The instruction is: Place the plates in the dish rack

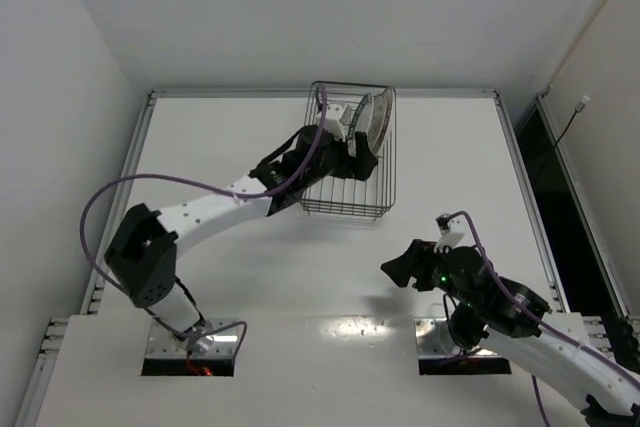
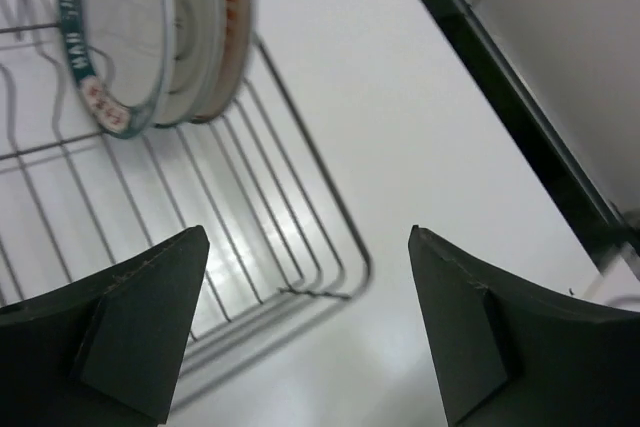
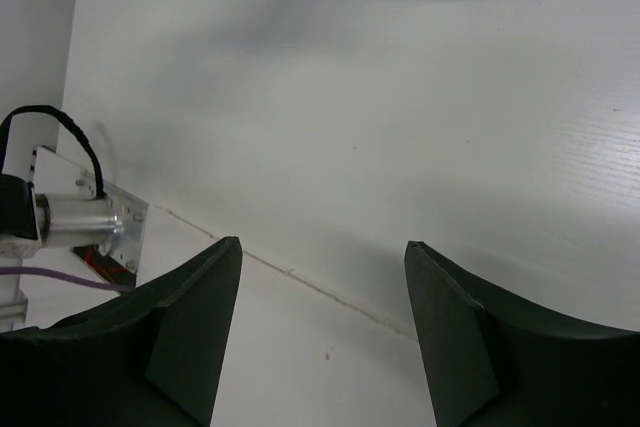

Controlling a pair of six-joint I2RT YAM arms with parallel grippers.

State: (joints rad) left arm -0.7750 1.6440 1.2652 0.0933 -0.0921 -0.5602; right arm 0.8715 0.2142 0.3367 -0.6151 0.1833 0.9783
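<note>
Left gripper: jaws spread wide, nothing held between the fingers; seen poised over the dish rack's near corner.
Right gripper: jaws parted about halfway, nothing held; mostly bare table is seen ahead of it, well apart from the rack.
Dish rack: dark wire basket, directly under and ahead of the left gripper; its base wires and corner rim are seen between and beyond the left fingers.
Green-rimmed plate: stood on edge in the rack, ahead and up-left of the left fingers, nearest to them of the stack.
White plate: stood on edge just behind the green-rimmed one, mostly hidden by it.
Orange-patterned plate: rearmost, only its edge is shown, close against the white plate.
Contact: none is seen between the left fingers and any plate.
Loose plates: none is seen on the table in any view.
Step in hand: judged as the end of the last placement, with all three plates apparently racked and the left jaws clear of them.
Progress: task judged done or as good as done.
Next move: the left arm should be drawn back and up out of the rack, with the wide jaws kept off the plate rims and the rack wires; nothing is called for from the right arm.
Risk: the tightly leaning plates could be tipped if the green rim is clipped.
</note>
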